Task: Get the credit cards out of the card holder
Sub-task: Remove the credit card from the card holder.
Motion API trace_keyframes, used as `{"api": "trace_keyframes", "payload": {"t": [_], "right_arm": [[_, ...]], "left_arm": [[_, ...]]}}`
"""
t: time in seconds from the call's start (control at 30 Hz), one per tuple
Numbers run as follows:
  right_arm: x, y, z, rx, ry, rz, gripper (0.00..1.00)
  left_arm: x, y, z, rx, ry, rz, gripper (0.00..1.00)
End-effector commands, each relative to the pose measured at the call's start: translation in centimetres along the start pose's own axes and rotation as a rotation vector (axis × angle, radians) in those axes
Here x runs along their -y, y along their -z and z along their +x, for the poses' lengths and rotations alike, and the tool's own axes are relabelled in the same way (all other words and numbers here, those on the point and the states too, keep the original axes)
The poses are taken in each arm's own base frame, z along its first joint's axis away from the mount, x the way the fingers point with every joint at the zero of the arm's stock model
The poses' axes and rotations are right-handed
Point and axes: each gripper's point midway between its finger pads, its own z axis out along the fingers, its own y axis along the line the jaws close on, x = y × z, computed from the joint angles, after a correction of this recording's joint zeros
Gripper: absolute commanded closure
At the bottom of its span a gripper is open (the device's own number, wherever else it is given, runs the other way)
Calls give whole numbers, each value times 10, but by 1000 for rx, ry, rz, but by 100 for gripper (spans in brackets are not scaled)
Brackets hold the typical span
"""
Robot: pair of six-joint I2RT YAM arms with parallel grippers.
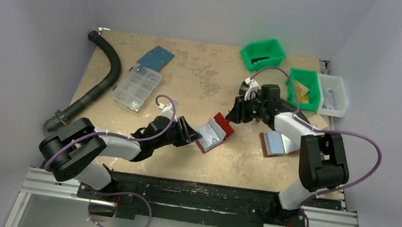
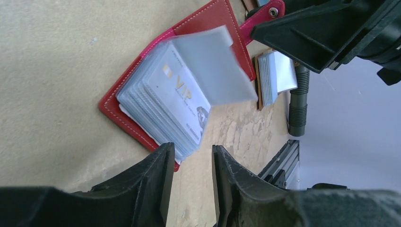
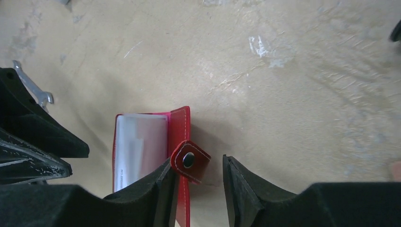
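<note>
The red card holder (image 1: 217, 132) lies open on the table between both arms. In the left wrist view its red cover (image 2: 215, 21) is spread, and a stack of clear pockets holds the credit cards, a pale "VIP" card (image 2: 182, 92) on top. One clear pocket (image 2: 213, 66) is blurred in mid-flip. My left gripper (image 2: 192, 149) is open, with the corner of the stack just beyond its left finger and nothing between the fingers. My right gripper (image 3: 197, 161) is open over the holder's far edge, and the snap tab (image 3: 190, 161) sits loose between its fingers against the left one.
A brown folder (image 1: 279, 142) with pale blue insides lies to the right of the holder. Two green bins (image 1: 263, 53) (image 1: 304, 87) and a white bin (image 1: 332, 95) stand at the back right. A clear organiser box (image 1: 137, 88) and a black hose (image 1: 103, 76) are on the left.
</note>
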Motion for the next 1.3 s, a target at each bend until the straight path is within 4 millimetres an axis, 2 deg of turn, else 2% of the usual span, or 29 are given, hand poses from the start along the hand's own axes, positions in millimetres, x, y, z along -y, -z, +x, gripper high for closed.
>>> {"api": "trace_keyframes", "payload": {"t": [0.0,0.1,0.17,0.2,0.27,0.3,0.37,0.43,0.53,0.67,0.87,1.07,1.27], "right_arm": [[-6,29,-45,106,285,86,55],[-33,43,-62,133,489,88,55],[-73,56,-68,143,638,-23,55],[-97,60,-62,134,696,-135,56],[-140,66,-34,86,775,-382,58],[-155,67,-17,46,804,-481,59],[-166,62,2,-9,795,-556,73],[-159,52,5,-35,764,-527,86],[-145,41,12,-78,741,-483,94],[-141,25,27,-143,761,-452,100],[-130,-7,50,-255,767,-366,100],[-94,-25,29,-217,718,-96,96],[-69,-29,3,-131,650,93,91]], "left_arm": [[37,-10,-10,29,-7,99,63],[35,-17,-6,15,-33,51,63],[32,-22,-3,-1,-56,22,63],[32,-25,-3,-6,-69,16,63],[32,-31,-2,-18,-87,5,65],[32,-34,-1,-26,-91,2,66],[32,-39,-2,-27,-97,-2,68],[30,-39,-2,-22,-90,-10,69],[22,-34,-9,25,-77,-41,69],[14,-25,-12,53,-80,-66,69],[0,-12,-17,86,-91,-123,69],[-9,6,-16,113,-79,-121,69],[5,9,-15,120,-57,-24,67]]}}
